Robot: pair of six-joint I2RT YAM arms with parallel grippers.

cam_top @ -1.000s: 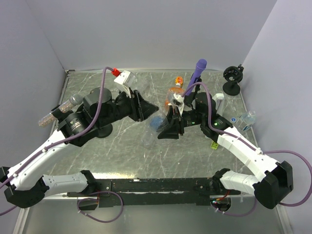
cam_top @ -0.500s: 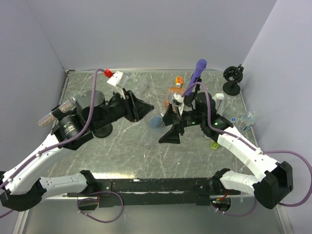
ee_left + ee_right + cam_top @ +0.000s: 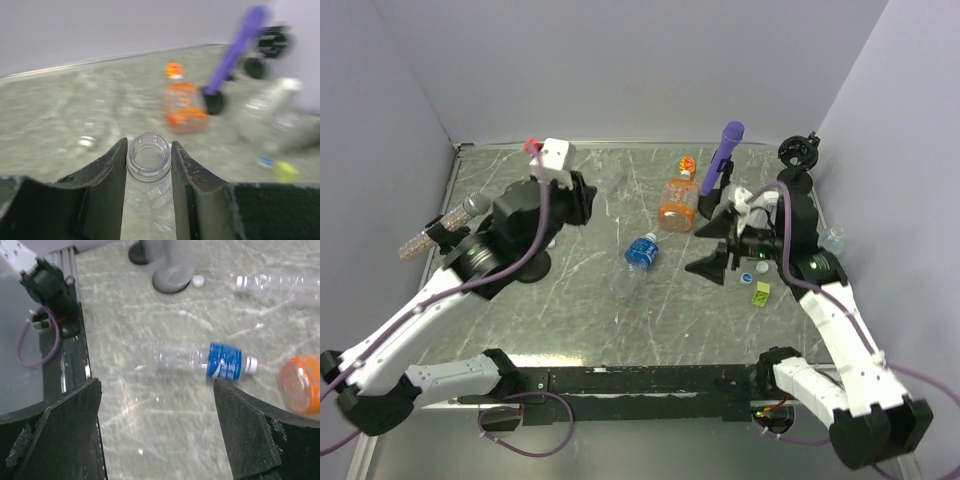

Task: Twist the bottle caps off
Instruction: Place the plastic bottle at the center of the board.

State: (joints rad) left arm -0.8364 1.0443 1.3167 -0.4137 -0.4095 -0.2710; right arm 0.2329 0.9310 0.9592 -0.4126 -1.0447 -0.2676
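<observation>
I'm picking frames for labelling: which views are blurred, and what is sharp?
Left wrist view: background smeared, orange bottle and purple stick blurred; clear bottle mouth between the fingers sharp. Right wrist view: mildly soft, blue-label bottle readable. Top view: sharp.

Grey marbled table top (image 3: 620, 330) w/ pale streaks, plain lilac walls (image 3: 640, 60) on 3 sides, even light

Grey marbled table (image 3: 580, 300); orange bottle (image 3: 676, 203); blue-labelled clear bottle (image 3: 638, 256), cap (image 3: 252, 364) seemingly white; purple stick (image 3: 723, 150).
</observation>
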